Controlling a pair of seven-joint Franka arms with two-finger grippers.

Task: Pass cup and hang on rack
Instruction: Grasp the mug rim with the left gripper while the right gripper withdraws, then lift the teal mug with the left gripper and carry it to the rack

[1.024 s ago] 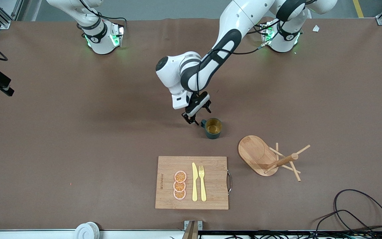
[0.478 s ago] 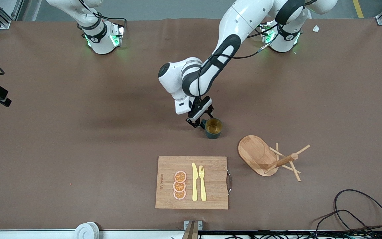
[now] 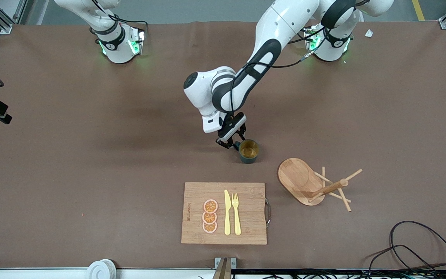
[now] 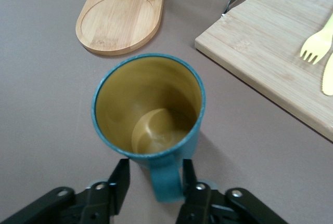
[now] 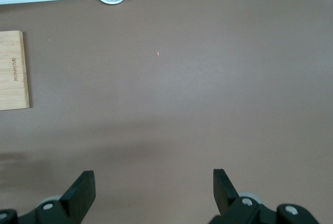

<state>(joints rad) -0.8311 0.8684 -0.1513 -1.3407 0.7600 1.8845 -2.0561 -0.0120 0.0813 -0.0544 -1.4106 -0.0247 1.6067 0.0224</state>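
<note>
The dark teal cup (image 3: 248, 150) stands upright in the middle of the table, its tan-yellow inside showing and its handle turned toward the left arm's hand. My left gripper (image 3: 234, 141) is low at the cup and open, with one finger on each side of the handle. In the left wrist view the cup (image 4: 148, 109) fills the middle, and my left gripper (image 4: 155, 169) straddles the handle without closing on it. The wooden rack (image 3: 316, 184) stands nearer the front camera, toward the left arm's end. My right gripper (image 5: 153, 177) is open and empty above bare table.
A wooden cutting board (image 3: 225, 213) with a yellow knife, a yellow fork and orange slices lies nearer the front camera than the cup. The rack's oval base (image 4: 122, 13) and the board (image 4: 276, 42) also show in the left wrist view. Black cables lie at the front corner near the rack.
My left gripper has moved in toward the cup, and its open fingers now straddle the handle. The cup has not moved. My right gripper shifted slightly at the table's edge.
</note>
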